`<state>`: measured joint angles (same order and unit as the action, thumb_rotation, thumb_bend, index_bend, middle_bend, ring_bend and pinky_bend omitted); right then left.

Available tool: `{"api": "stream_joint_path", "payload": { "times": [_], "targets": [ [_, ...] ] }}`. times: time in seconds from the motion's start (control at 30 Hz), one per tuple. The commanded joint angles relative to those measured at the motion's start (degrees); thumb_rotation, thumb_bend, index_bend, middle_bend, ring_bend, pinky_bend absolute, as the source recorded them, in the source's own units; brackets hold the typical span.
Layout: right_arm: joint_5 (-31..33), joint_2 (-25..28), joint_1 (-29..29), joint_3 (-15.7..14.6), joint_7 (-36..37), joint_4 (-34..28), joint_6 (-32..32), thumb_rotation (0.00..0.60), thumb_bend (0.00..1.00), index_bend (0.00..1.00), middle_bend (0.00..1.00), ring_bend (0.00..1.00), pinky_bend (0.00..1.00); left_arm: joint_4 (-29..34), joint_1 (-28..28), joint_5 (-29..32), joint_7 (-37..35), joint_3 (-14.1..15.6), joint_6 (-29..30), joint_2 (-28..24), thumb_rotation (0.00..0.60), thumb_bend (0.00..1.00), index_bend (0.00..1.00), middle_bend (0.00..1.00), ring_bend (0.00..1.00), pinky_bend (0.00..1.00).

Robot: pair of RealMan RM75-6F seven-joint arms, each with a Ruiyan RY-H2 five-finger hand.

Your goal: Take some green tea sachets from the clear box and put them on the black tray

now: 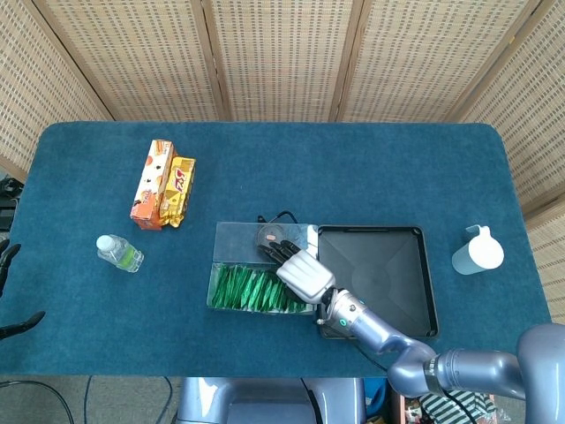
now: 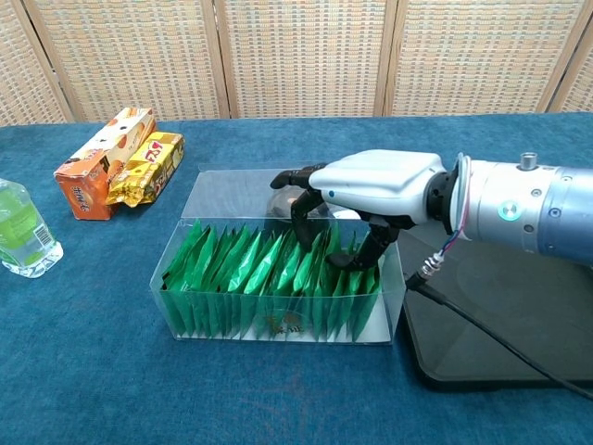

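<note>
A clear box (image 2: 222, 190) (image 1: 238, 238) holds a row of green tea sachets (image 2: 250, 269) (image 1: 252, 290) standing on edge. My right hand (image 2: 371, 181) (image 1: 305, 272) reaches down into the right end of the row. Its fingers are on the far side and its thumb on the near side, gripping a bunch of sachets that still stands in the box. The black tray (image 2: 500, 315) (image 1: 388, 265) lies just right of the box, under my right forearm. Only dark fingertips of my left hand (image 1: 7, 261) show at the far left table edge, spread and holding nothing.
A black cable (image 2: 482, 320) runs from my right wrist across the tray. A round dark object (image 1: 269, 236) sits behind the sachets. An orange carton (image 2: 102, 162), a yellow packet (image 2: 148, 167) and a water bottle (image 2: 18, 227) stand at left. A white container (image 1: 477, 252) stands at right.
</note>
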<state>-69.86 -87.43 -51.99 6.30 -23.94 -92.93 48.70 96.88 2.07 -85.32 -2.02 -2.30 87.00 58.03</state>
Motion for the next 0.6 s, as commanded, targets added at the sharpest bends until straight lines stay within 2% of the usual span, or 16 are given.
{"api": "stream_joint_path", "payload": {
  "times": [0.03, 0.6],
  "targets": [
    [0.14, 0.02, 0.07, -0.04, -0.03, 0.01, 0.04, 0.6, 0.59, 0.49, 0.07, 0.0, 0.16, 0.0, 0.0, 0.0, -0.02, 0.01, -0.01, -0.01, 0.6, 0.1, 0.0, 0.0, 0.0, 0.0],
    [-0.6, -1.41, 0.48, -0.6, 0.78, 1.95, 0.25, 0.6, 0.6, 0.6, 0.08, 0.0, 0.17, -0.01, 0.09, 0.21, 0.35, -0.01, -0.15, 0.14, 0.6, 0.1, 0.0, 0.0, 0.0, 0.0]
  ]
}}
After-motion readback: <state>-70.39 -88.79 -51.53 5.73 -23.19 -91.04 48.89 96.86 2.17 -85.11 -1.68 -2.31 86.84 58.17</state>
